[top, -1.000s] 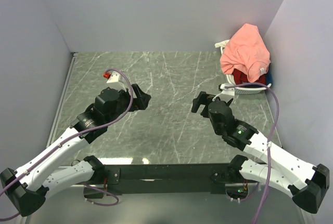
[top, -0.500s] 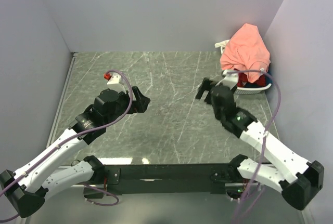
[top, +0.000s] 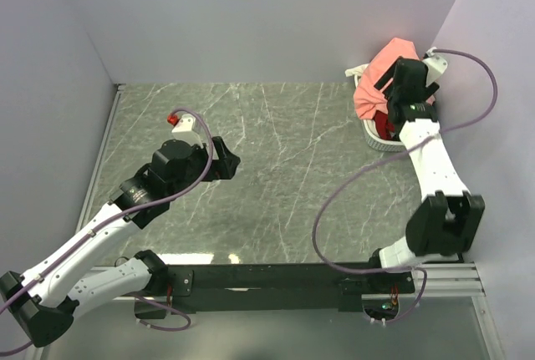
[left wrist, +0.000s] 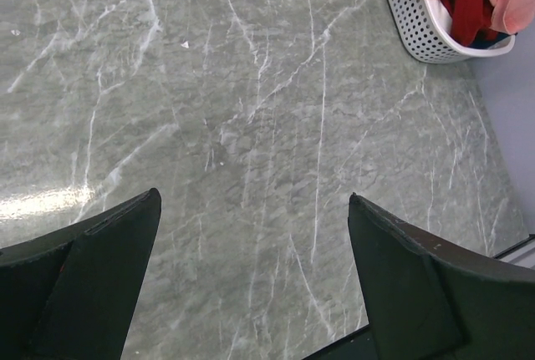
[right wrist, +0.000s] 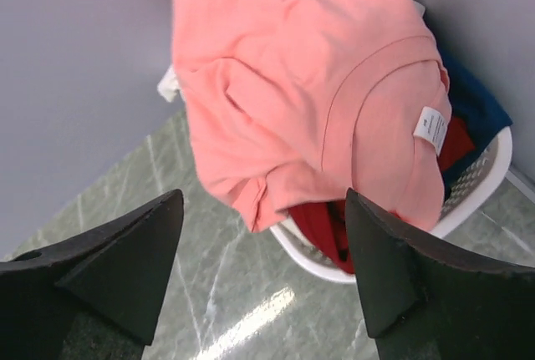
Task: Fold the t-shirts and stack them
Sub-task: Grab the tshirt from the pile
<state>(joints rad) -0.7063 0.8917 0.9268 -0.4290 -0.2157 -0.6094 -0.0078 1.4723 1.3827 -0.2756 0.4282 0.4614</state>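
Your right fingers stand wide apart, empty, above the salmon-pink t-shirt. It drapes over the white basket, with a dark red shirt beneath. Your left fingers are also apart, empty, over the bench.
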